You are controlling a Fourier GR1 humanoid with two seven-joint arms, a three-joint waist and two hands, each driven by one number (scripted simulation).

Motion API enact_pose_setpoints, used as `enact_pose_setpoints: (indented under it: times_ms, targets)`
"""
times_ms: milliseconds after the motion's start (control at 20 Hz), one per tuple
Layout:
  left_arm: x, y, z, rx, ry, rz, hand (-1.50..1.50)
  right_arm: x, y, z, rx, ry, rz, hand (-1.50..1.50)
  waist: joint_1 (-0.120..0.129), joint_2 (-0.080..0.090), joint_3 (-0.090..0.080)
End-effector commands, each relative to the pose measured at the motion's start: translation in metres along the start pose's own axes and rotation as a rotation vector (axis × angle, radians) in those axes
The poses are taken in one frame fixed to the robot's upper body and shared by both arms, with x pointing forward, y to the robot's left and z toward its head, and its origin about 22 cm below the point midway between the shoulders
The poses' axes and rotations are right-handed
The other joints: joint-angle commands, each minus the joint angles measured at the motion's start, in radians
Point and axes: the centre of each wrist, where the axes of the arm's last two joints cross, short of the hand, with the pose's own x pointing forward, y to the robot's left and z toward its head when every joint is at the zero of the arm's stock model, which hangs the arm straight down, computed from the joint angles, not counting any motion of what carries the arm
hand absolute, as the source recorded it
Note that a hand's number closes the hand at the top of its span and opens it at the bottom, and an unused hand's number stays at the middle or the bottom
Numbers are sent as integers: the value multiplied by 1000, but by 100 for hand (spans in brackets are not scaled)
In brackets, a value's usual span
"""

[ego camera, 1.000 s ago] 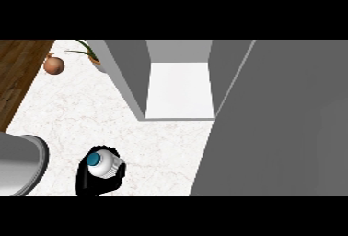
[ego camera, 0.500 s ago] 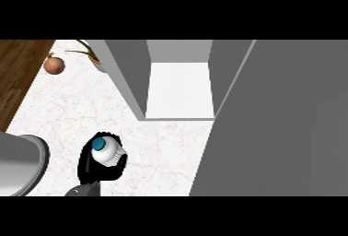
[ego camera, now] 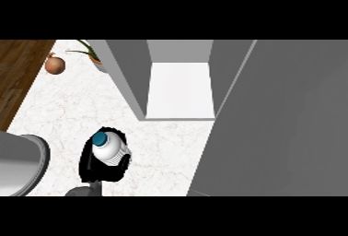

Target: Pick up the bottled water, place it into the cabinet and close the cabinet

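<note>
The bottled water (ego camera: 108, 150), white with a blue cap, is seen from above at the lower left and tilts a little. My left hand (ego camera: 88, 162) is shut on it, with black fingers curled round its sides and base. A short piece of grey forearm shows below the hand. The hand and bottle hover over the marble counter (ego camera: 68, 110), in front of and to the left of the open cabinet (ego camera: 180, 90). The cabinet's pale shelf is bare. Its grey door (ego camera: 285, 120) stands swung out at the right. My right hand shows nowhere.
A brown onion (ego camera: 54, 64) lies at the counter's far left corner, beside some green leaves (ego camera: 92, 53). A large rounded grey object (ego camera: 17, 161) sits at the left edge. Dark wood (ego camera: 17, 69) borders the counter's left side.
My left hand has carried the bottle away from the lower edge, toward the cabinet. The bottle looks bigger now. Cabinet and door have not moved.
</note>
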Motion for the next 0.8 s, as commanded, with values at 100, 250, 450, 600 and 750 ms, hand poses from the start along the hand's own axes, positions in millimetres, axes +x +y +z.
enact_pose_setpoints:
  times_ms: [100, 250, 450, 600, 750]
  targets:
    - [40, -49, -24, -28, -23, 1, 150, 23, -4, 10, 2, -62, 33, -150, 0, -1, 0]
    - [48, -56, -37, -33, -60, -30, 150, 29, -12, 26, -15, -60, 23, -150, -10, -1, 1]
    - [63, -77, -37, -56, -66, -32, 150, 34, -18, 5, -18, -91, 36, -150, 3, 2, 0]
    - [52, -110, -34, -69, -52, -28, 150, 20, -13, 11, -22, -71, 30, -150, -3, 2, 0]
    - [67, -116, -77, -59, -40, -61, 150, 29, -6, 17, -29, -77, 2, -150, -10, 2, -1]
